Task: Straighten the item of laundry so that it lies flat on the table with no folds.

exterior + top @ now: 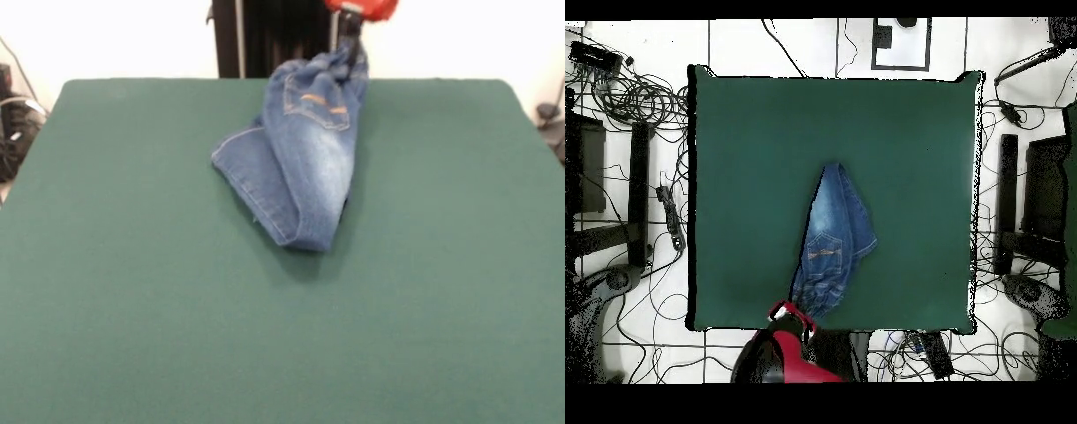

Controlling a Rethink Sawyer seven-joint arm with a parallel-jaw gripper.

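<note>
The small blue denim jeans (305,155) are bunched and folded near the far middle of the green table (132,291). Their upper end, with tan stitching on a pocket, is pulled up to my gripper (353,42). The gripper hangs under the red arm at the top edge and is shut on that bunched end. The lower part of the jeans rests on the table, the legs folded over one another. In the overhead view the jeans (833,238) stretch from the table's (745,150) middle to my gripper (793,312) at its bottom edge.
The robot's black pedestal (265,35) stands behind the table's far edge. Cables and black stands (625,190) lie on the floor along the table's sides, and a white marked square (901,45) lies beyond its top edge.
</note>
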